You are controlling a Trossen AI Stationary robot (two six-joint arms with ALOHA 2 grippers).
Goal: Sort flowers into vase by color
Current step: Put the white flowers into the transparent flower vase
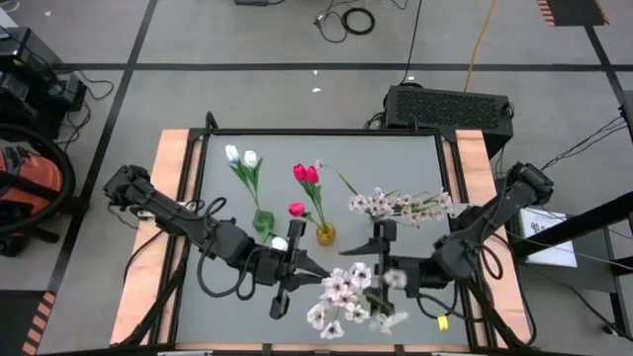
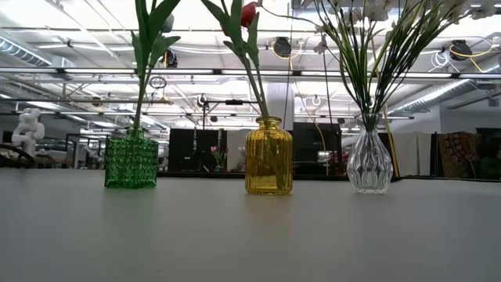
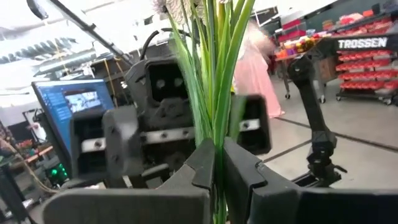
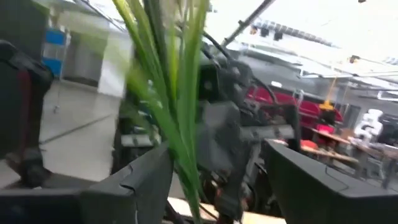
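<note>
From above, the dark grey table (image 1: pixel 415 158) with its pale wooden side rails carries white tulips (image 1: pixel 240 156) leaning out of a green glass vase (image 1: pixel 264 222), pink-red tulips (image 1: pixel 306 175) rising from a small amber glass jar (image 1: pixel 325 234), and a spray of tiny pale blossoms (image 1: pixel 396 204) lying toward the right side. A black vented box (image 1: pixel 447 105) sits on the floor past the far edge. Both dark arms reach inward and meet at the near middle, where a second bunch of pale blossoms (image 1: pixel 348 297) hangs between the left gripper (image 1: pixel 315 267) and the right gripper (image 1: pixel 381 272). At table height, the green vase (image 2: pixel 131 162), the amber jar (image 2: pixel 268 156) and a clear faceted glass vase (image 2: pixel 369 160) stand in a row, well apart, each holding green stems; neither gripper shows here. From the left wrist, the left gripper (image 3: pixel 215 168) is clamped together on the bunch's green stems (image 3: pixel 214 81), with the other arm's gripper close behind them. From the right wrist, the right gripper (image 4: pixel 217 180) has its fingers (image 4: pixel 146 180) spread apart on either side of the stems (image 4: pixel 171 99).
</note>
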